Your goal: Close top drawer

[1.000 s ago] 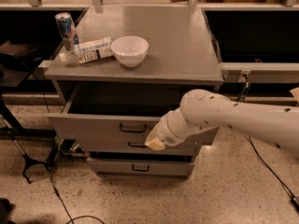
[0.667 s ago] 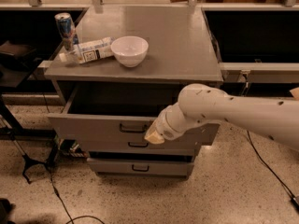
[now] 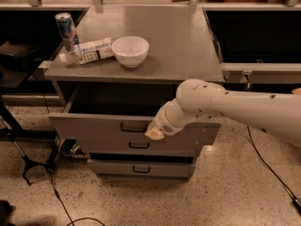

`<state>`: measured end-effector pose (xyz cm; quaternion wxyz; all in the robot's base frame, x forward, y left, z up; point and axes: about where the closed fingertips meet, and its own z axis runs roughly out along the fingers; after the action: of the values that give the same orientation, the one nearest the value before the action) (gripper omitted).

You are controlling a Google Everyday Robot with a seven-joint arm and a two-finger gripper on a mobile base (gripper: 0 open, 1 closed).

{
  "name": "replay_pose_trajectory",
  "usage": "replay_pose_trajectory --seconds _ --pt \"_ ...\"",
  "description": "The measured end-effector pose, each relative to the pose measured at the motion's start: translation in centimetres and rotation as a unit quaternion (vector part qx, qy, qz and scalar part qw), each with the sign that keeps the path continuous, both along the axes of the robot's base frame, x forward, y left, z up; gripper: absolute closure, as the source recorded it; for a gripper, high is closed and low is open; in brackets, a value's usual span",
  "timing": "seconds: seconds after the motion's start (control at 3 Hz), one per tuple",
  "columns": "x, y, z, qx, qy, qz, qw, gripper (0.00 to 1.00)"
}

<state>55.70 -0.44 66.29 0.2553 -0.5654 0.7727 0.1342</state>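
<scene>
Here, hand [image 3: 154,133] at open top drawer [image 3: 89,125] front, carton [image 3: 94,50] print illegible

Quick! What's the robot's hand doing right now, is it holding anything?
Gripper: open or closed cannot be told; it is at the front of the open top drawer, just right of its handle.

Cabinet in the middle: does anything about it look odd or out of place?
Yes. Its top drawer hangs well open, while the lower drawers sit further in; the robot's hand is at its front, right of the handle. On top, a bottle lies on its side beside the bowl.
</scene>
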Motion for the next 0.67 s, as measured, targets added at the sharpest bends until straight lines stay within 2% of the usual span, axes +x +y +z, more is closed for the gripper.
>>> replay_pose_trajectory --seconds 0.67 --pt "1.14 0.29 0.21 -0.003 -0.001 -0.006 1.0 0.35"
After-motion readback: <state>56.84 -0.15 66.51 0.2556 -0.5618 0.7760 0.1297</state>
